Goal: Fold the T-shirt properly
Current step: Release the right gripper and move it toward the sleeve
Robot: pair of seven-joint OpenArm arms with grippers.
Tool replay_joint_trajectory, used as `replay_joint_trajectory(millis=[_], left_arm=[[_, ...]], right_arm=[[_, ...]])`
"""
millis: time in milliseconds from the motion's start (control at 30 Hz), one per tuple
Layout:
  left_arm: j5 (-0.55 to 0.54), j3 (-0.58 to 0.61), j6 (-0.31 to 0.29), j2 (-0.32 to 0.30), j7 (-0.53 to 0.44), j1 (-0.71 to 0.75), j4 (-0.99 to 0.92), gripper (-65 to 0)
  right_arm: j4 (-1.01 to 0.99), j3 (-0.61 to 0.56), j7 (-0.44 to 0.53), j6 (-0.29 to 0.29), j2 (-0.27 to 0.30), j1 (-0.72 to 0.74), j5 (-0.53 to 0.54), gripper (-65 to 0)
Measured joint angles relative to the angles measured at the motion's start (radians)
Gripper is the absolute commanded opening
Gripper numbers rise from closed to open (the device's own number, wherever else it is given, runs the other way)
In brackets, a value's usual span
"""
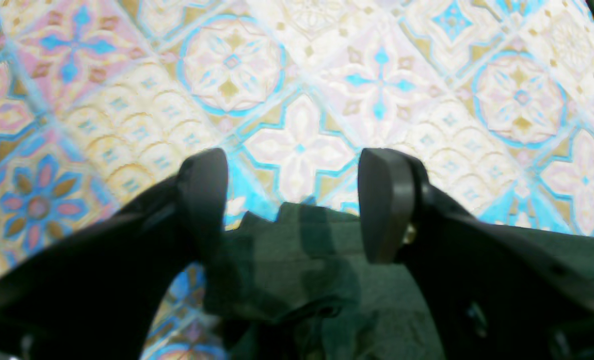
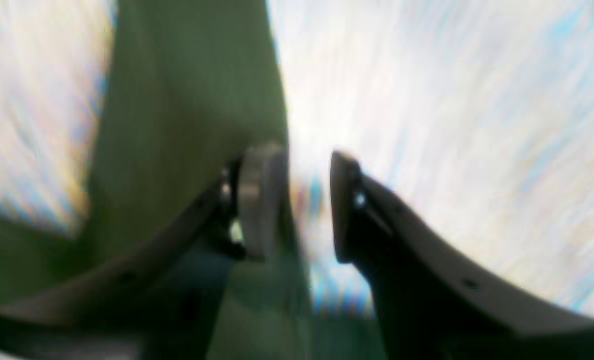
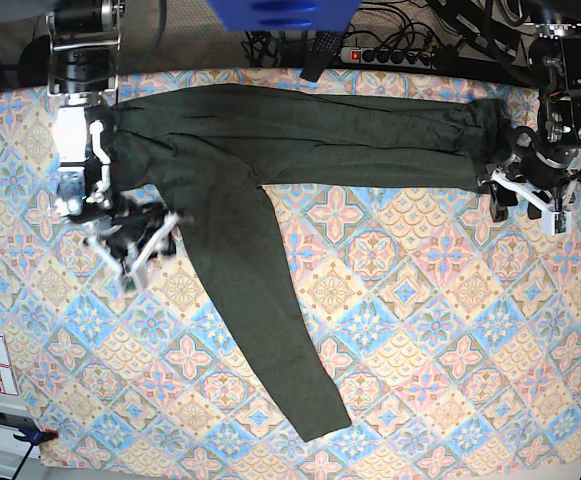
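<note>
One T-shirt (image 3: pixel 270 150) is spread along the far side of the patterned tabletop (image 3: pixel 420 330), one sleeve trailing toward the near edge. Two grippers are seen: left gripper (image 1: pixel 292 200) fingers spread wide, empty; right gripper (image 2: pixel 307 205) fingers parted, gripping nothing.

T-shirt (image 3: pixel 270 150): soft matt olive knit | tablecloth (image 3: pixel 410 330): matt cloth, printed tile pattern | left gripper (image 1: pixel 294 200): matt black plastic fingers (image 1: pixel 384 200)
</note>
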Motion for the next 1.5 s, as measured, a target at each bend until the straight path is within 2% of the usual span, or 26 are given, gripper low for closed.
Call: replay_joint_trajectory(millis=[233, 400, 600, 733, 800, 967, 1033, 1233, 1300, 1433, 1500], left_arm=[[0.0, 0.002, -0.004, 0.016, 0.003, -0.002, 0.0, -24.4], [0.0, 0.002, -0.002, 0.015, 0.003, 0.0, 0.0, -24.4], [0.0, 0.003, -0.003, 0.016, 0.004, 0.0, 0.0, -24.4], [0.0, 0.003, -0.002, 0.016, 0.005, -0.002, 0.0, -24.4], [0.0, 0.004, -0.001, 0.016, 0.003, -0.002, 0.0, -24.4], [0.0, 0.006, -0.003, 0.016, 0.008, -0.006, 0.0, -24.4], [0.0, 0.006, 0.0, 0.016, 0.039, -0.006, -0.001, -24.4], [0.0, 0.006, -0.001, 0.017, 0.042, -0.006, -0.001, -24.4], [0.0, 0.006, -0.001, 0.017, 0.042, -0.006, -0.001, -24.4], [0.0, 0.006, -0.002, 0.017, 0.042, -0.006, -0.001, -24.4], [0.0, 0.005, -0.003, 0.017, 0.042, -0.006, -0.001, -24.4]], right_arm=[[-0.141, -0.062, 0.064, 0.0, 0.002, 0.161, 0.018, -45.8], [-0.256, -0.119, 0.068, -0.002, 0.003, 0.172, 0.0, -45.0], [-0.372, -0.18, 0.168, 0.001, 0.001, 0.249, 0.01, -38.6], [-0.431, -0.191, 0.222, 0.003, 0.002, 0.233, 0.024, -38.0], [-0.459, -0.191, 0.212, 0.004, -0.011, 0.247, 0.017, -38.0], [-0.507, -0.218, 0.273, -0.009, -0.042, 0.262, 0.01, -38.3], [-0.505, -0.236, 0.275, -0.011, -0.042, 0.262, 0.008, -40.7], [-0.504, -0.245, 0.277, -0.012, -0.041, 0.261, 0.01, -60.8], [-0.497, -0.245, 0.277, -0.012, -0.042, 0.259, 0.01, -65.0], [-0.381, -0.245, 0.198, -0.005, -0.044, 0.217, 0.001, -65.0], [-0.29, -0.246, 0.195, 0.0, -0.048, 0.166, 0.007, -65.0]])
